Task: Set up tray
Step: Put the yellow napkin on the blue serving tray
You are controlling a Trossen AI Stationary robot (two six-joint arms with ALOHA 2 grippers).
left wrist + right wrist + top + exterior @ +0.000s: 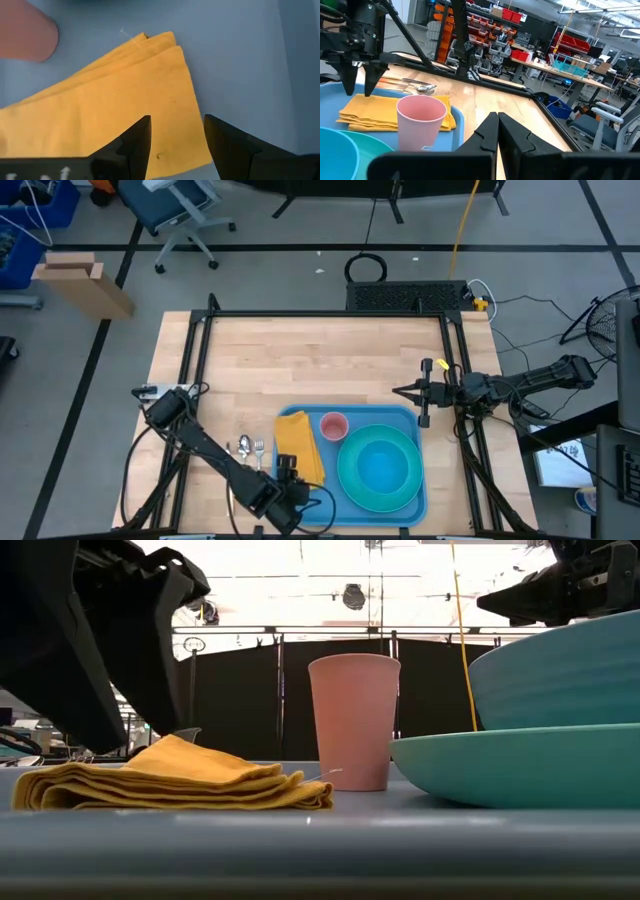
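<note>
Nearest the low camera lay the tray's [300, 850] pale blue floor, out of focus, with a folded yellow napkin [180, 780] resting on it at the left, a pink cup [352, 720] upright behind it, and a teal bowl [565, 675] nested on a teal plate [520, 770] at the right. From above, the tray [412, 418] sat at the near edge of the wooden table [300, 360], a little right of centre, a sky-blue rectangle with rounded corners and a low raised rim. The left gripper [175, 142] hung just over the near end of the napkin with its fingers spread and nothing between them. The right gripper [497, 125] waited at the tray's far right corner, its fingers pressed together and empty. A spoon and a fork [250, 448] lay on the bare wood just left of the tray, beside the napkin. As a judgement, the setting looked mostly done: napkin, cup, plate and bowl were all on the tray, and the cutlery appeared to be what remained to be brought aboard, perhaps onto or beside the napkin. The tray itself looked clean and flat, its contents spread from side to side and leaving only a little space free.
</note>
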